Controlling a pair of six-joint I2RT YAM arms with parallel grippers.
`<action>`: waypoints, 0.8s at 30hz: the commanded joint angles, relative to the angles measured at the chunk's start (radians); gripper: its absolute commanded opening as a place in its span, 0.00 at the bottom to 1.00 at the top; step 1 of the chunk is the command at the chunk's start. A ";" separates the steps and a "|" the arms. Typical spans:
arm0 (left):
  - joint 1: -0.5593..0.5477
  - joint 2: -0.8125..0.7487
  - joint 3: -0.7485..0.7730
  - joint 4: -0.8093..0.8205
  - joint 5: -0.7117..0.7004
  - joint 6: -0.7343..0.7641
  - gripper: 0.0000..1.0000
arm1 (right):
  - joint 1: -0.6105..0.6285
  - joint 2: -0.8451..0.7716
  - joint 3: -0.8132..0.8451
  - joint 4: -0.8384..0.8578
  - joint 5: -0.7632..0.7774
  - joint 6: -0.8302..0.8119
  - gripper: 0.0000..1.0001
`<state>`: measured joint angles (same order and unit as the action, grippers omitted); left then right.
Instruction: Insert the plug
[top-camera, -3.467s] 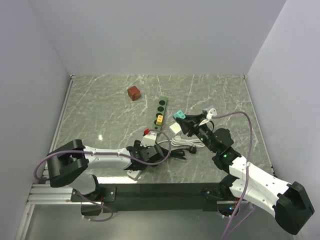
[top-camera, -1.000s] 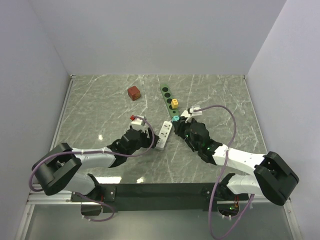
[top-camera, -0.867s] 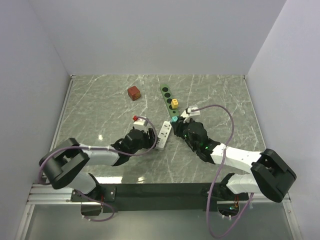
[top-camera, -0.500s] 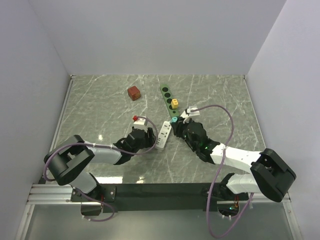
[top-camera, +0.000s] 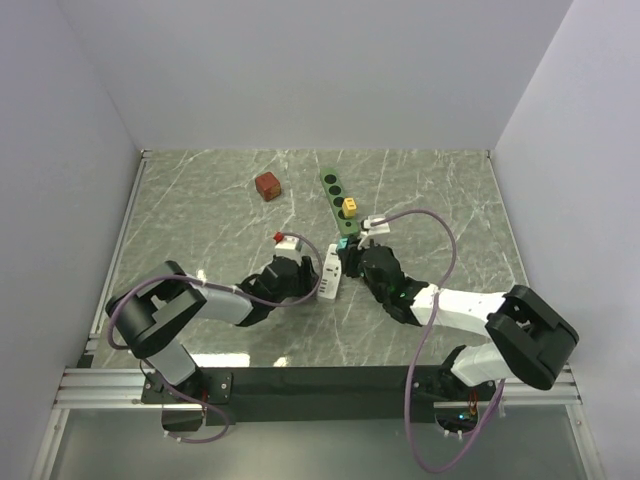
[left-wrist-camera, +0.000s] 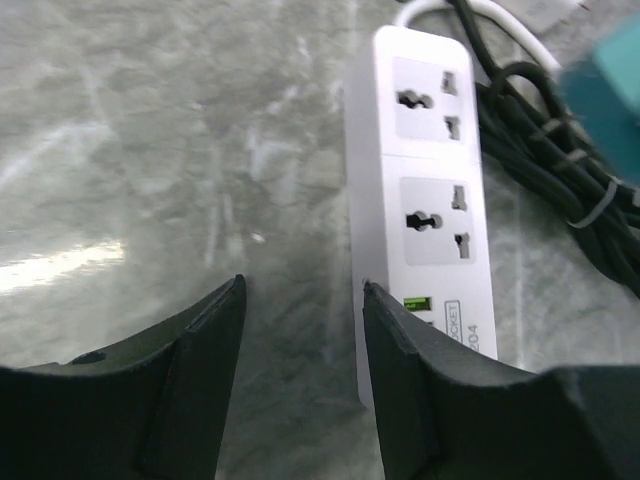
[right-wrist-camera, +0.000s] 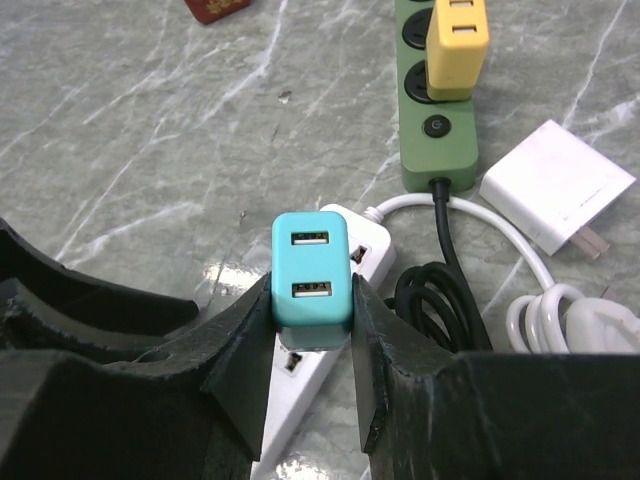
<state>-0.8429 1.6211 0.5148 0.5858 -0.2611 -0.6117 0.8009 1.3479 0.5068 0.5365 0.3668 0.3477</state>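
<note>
Saw R gripper (right-wrist-camera: 311, 335) clamped on teal USB plug (right-wrist-camera: 311, 265), one finger each side, USB ports facing wrist cam. Found plug up off the tabletop (top-camera: 200, 220), over far end of white power strip (right-wrist-camera: 297, 392), not seated in any socket. Located strip approx mid-tabletop, running near-to-far w/ slight tilt. Saw both sockets in L wrist view unoccupied. Noted L gripper (left-wrist-camera: 300, 350) low at strip's near end, jaws apart, bare tabletop between fingers. Found the finger nearer the strip at its long edge, by the end w/ green indicator; couldn't tell if touching. Spotted black cable (left-wrist-camera: 540, 160) bundled w/ a tie just beside strip on R side, & white cord looping off strip's far end. Placed green power strip (right-wrist-camera: 437, 130) beyond white one, toward far edge, w/ yellow plug (right-wrist-camera: 458, 35) seated in it. Saw white adapter (right-wrist-camera: 556, 185) lying flat beside green strip's near end, & coiled white cable (right-wrist-camera: 545, 320) nearer R arm. Spotted red-brown cube (top-camera: 267, 186) alone toward far edge, L of centre, well apart from the rest.
</note>
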 joint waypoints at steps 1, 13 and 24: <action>-0.041 0.026 -0.004 0.006 0.094 -0.037 0.56 | 0.020 0.017 0.036 0.034 0.083 0.028 0.00; -0.114 0.052 0.016 0.020 0.129 -0.053 0.53 | 0.038 0.068 0.009 0.057 0.198 0.056 0.00; -0.116 0.045 0.017 0.011 0.120 -0.037 0.53 | 0.038 0.178 0.045 0.131 0.215 0.024 0.00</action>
<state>-0.9470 1.6505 0.5228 0.6323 -0.1799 -0.6437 0.8333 1.5085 0.5098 0.6136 0.5442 0.3756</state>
